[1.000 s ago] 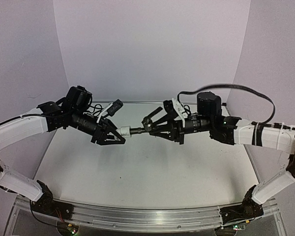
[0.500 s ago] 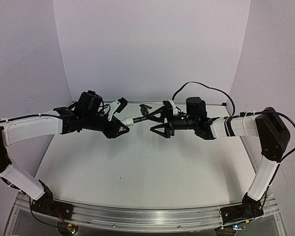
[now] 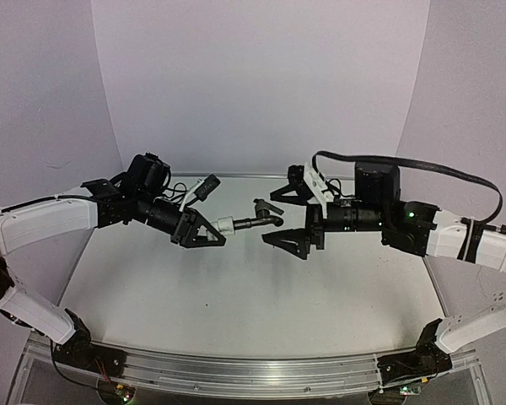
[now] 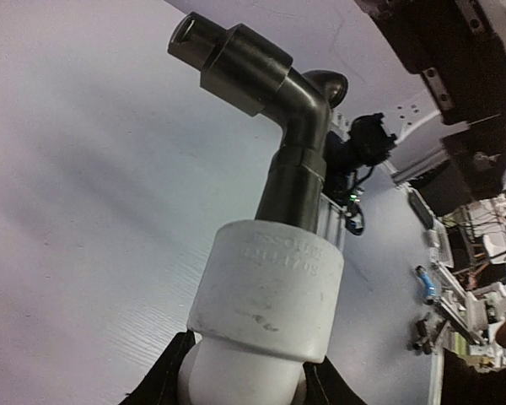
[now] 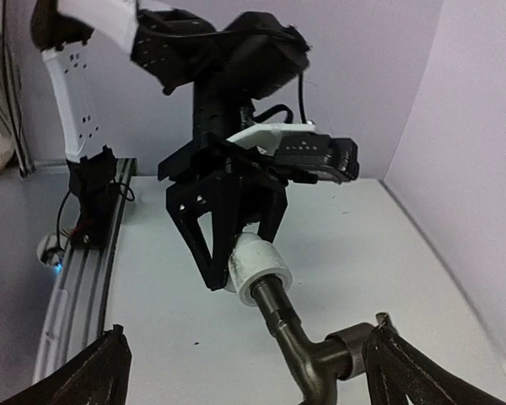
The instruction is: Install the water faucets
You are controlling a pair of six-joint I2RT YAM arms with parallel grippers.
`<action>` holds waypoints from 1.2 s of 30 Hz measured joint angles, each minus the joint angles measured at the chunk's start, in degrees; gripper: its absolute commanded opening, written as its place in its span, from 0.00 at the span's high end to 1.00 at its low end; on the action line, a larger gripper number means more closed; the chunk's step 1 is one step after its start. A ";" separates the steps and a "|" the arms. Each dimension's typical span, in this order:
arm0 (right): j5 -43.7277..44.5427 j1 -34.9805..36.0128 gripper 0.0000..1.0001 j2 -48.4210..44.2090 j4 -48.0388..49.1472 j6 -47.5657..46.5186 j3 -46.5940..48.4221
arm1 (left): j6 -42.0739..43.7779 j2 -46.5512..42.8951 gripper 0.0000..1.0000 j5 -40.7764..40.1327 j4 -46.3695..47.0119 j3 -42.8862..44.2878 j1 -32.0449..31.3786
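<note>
The faucet [image 3: 268, 218] was dark grey metal, and the pipe fitting [image 3: 224, 224] was white with faint raised lettering. The left gripper [image 3: 212, 229] and right gripper [image 3: 276, 221] were black. The table [image 3: 236, 295] was off-white with fine wood grain, and the walls [image 3: 253, 84] were pale lilac.

The water faucet [image 3: 251, 222] is a small dark grey metal tap with a straight stem, a bent spout and a thin lever handle rising from its body. It hangs roughly level in the air above the middle of the bench [image 3: 236, 295], its stem seated in a white plastic fitting [image 3: 224, 224] that is clamped in the left tool [image 3: 216, 231]. Its spout end points away from that tool and reaches between the spread fingers of the right tool [image 3: 275, 218].
</note>
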 measured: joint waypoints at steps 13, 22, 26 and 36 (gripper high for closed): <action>-2.80 0.07 0.42 3.32 4.07 -31.32 -3.91 | -4.35 0.24 1.00 11.47 -2.71 0.61 0.09; -2.62 0.04 0.90 7.02 6.95 -27.06 -2.32 | -4.24 0.96 1.00 11.82 -4.24 1.33 0.79; -3.10 -0.39 1.00 8.79 6.38 -18.43 -1.31 | -1.25 1.62 1.00 8.61 -5.27 1.73 1.22; -32.11 -9.33 0.81 26.56 6.58 39.58 12.94 | 22.82 -3.52 1.00 -16.87 -7.17 2.91 -1.73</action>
